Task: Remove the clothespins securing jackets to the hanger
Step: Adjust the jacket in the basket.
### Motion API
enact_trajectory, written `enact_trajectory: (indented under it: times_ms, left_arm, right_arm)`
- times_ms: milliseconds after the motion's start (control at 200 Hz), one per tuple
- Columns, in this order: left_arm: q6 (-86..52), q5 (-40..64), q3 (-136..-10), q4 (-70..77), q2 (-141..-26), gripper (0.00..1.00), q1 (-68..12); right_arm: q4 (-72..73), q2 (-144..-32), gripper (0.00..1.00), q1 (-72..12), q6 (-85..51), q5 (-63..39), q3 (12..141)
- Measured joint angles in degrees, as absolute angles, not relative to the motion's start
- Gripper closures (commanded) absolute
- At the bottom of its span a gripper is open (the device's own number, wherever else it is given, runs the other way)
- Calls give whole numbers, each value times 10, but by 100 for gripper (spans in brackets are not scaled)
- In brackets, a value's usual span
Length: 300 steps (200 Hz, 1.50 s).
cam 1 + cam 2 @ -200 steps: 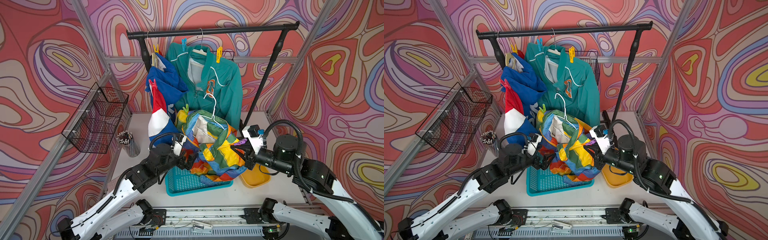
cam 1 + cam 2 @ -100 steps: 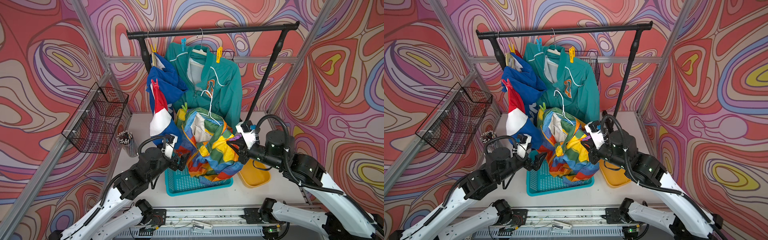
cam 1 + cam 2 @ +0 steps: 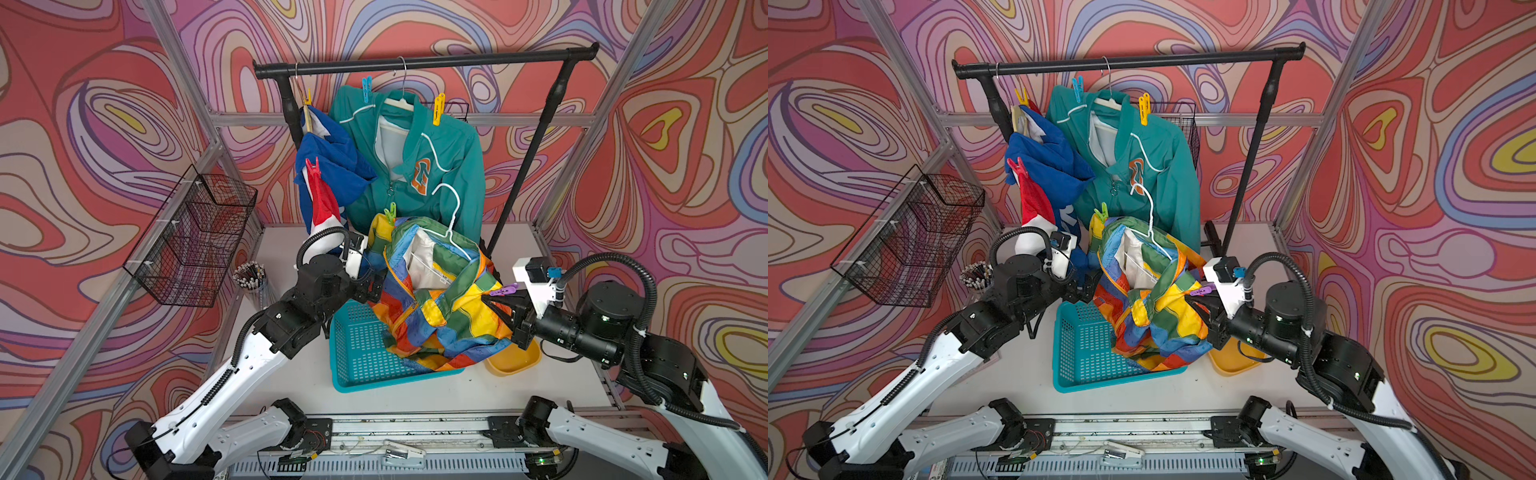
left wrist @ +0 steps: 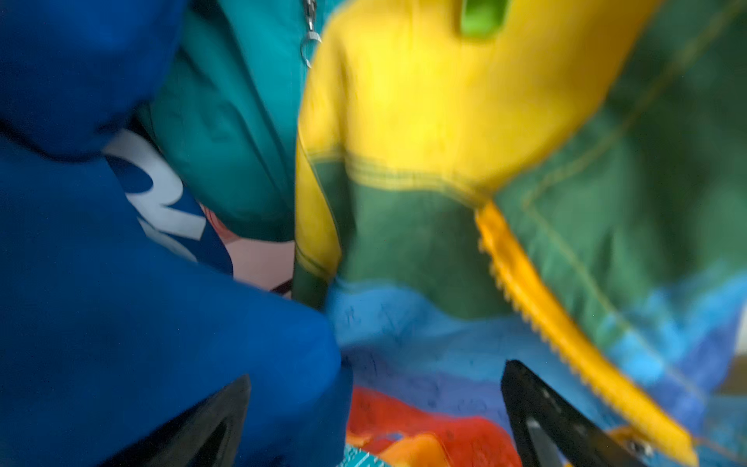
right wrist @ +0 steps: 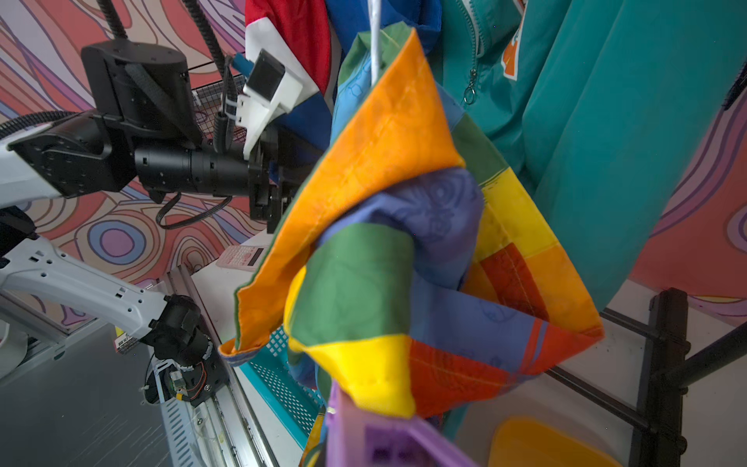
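At rainbow jacket (image 3: 440,307) | left gripper (image 3: 376,289) spread | right gripper (image 3: 500,305) pinching clothespin (image 3: 504,289) (teal logo (image 3: 421,176) unreadable)

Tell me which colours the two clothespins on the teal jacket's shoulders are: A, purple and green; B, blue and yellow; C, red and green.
B: a blue clothespin and a yellow clothespin sit on the shoulders of the teal jacket.

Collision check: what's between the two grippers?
The rainbow jacket, over the teal basket, spans from left gripper to right gripper, shut on a purple clothespin, in both top views.
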<state>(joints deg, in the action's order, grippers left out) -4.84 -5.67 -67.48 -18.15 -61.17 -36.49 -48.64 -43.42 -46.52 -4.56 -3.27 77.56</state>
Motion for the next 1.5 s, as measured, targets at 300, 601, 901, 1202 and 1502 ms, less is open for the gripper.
enact_trajectory:
  times_ms: [300,601,901,1202,1502]
  left_arm:
    - [-31,61,-693,-146,-677,0,-276]
    - [6,185,-693,-119,-713,5,-258]
    - [-1,294,-638,-48,-727,60,-255]
    - [-53,339,-613,-10,-671,100,-255]
    - [-59,278,-618,-42,-559,100,-293]
  right_arm:
    - [-498,-415,100,-465,-46,-39,772]
    - [-498,-416,100,-465,-45,-50,772]
    - [-503,-404,100,-465,-46,-54,772]
    - [-505,-396,100,-465,-45,-54,779]
    - [-490,-410,100,-465,-38,-69,812]
